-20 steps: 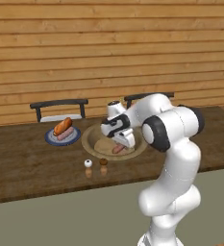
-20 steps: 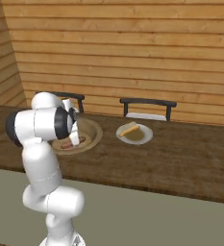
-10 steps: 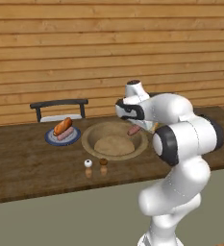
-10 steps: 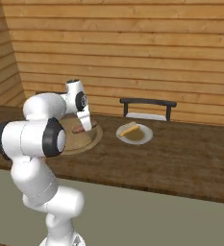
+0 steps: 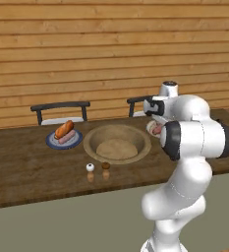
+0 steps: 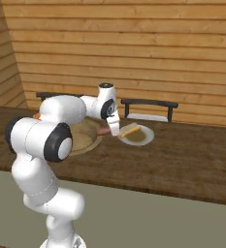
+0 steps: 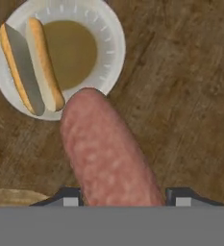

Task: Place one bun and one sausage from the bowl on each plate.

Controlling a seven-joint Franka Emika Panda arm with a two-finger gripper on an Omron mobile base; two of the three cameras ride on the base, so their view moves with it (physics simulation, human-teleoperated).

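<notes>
My gripper is shut on the reddish-brown sausage, which juts out from between the fingers. It hangs above the table just short of the white plate, where the pale split bun lies. From the right base view the gripper sits between the wooden bowl and the white plate. The bowl shows nothing inside. At the left, the blue plate carries an orange-brown bun and a pink sausage.
Two small shakers stand on the table in front of the bowl. Dark chairs stand behind the table against the wooden wall. Bare table stretches right of the white plate.
The arm has lifted the reddish-brown sausage out of the bowl and swung it right, toward the white plate.
</notes>
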